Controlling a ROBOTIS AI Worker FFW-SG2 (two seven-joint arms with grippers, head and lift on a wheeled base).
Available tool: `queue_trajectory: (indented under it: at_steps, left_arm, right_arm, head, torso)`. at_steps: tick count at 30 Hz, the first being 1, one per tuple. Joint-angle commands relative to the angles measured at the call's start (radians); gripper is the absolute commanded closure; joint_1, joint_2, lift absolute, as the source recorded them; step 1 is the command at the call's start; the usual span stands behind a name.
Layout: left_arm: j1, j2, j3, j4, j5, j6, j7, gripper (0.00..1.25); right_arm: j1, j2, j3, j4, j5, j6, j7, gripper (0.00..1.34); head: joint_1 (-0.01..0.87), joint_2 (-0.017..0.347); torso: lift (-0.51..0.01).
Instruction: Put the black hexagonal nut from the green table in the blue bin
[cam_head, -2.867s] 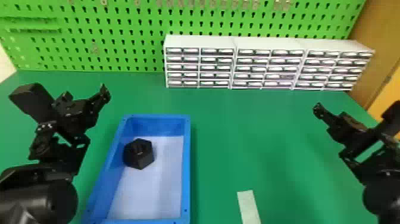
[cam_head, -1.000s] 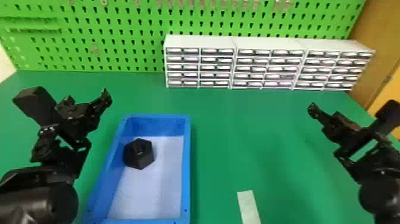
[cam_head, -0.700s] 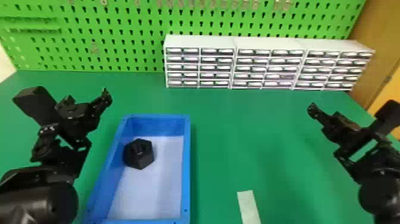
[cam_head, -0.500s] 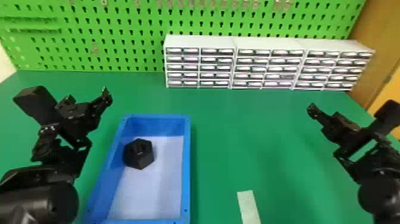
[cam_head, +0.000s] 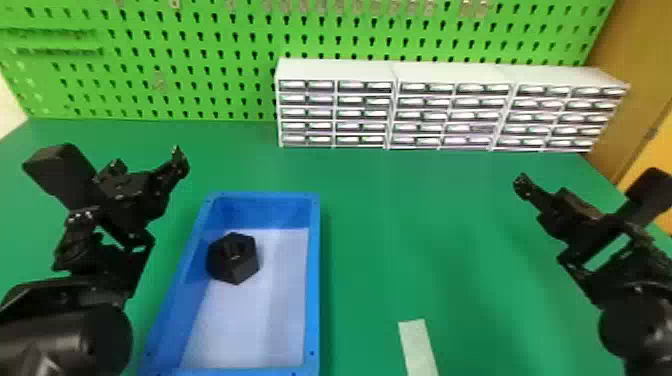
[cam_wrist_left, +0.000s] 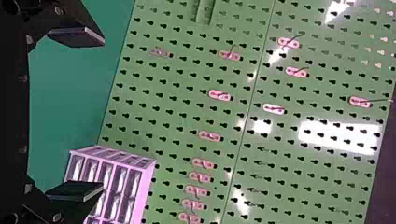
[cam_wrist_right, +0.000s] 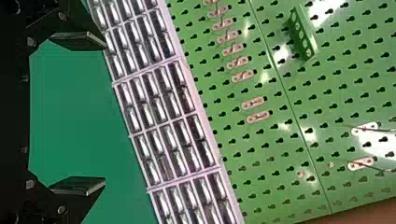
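Black hexagonal nut (cam_head: 233, 258): 1, inside blue bin (cam_head: 313, 280), far half
Left gripper (cam_head: 145, 172): jaws spread, left of bin
Right gripper (cam_head: 547, 192): jaws spread, above worktop (cam_head: 425, 240)

No lettering, label, brand, number or sign legible.
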Motion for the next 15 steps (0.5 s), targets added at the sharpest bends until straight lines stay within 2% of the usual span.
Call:
queue_trajectory:
  at_steps: [1,15]
  left_arm:
    - [-0.001,0.0,0.0,0.0,0.0,0.0,0.0,0.19]
    - [-0.001,0.0,0.0,0.0,0.0,0.0,0.0,0.19]
  right_arm:
    - [-0.001,0.0,0.0,0.0,0.0,0.0,0.0,0.26]
    - [-0.004,0.003,0.0,0.002,0.006,0.0,0.0,0.26]
  head:
    - [0.692,0.009]
    - [0.692,0.009]
  torso:
    - [-0.097]
    - [-0.097]
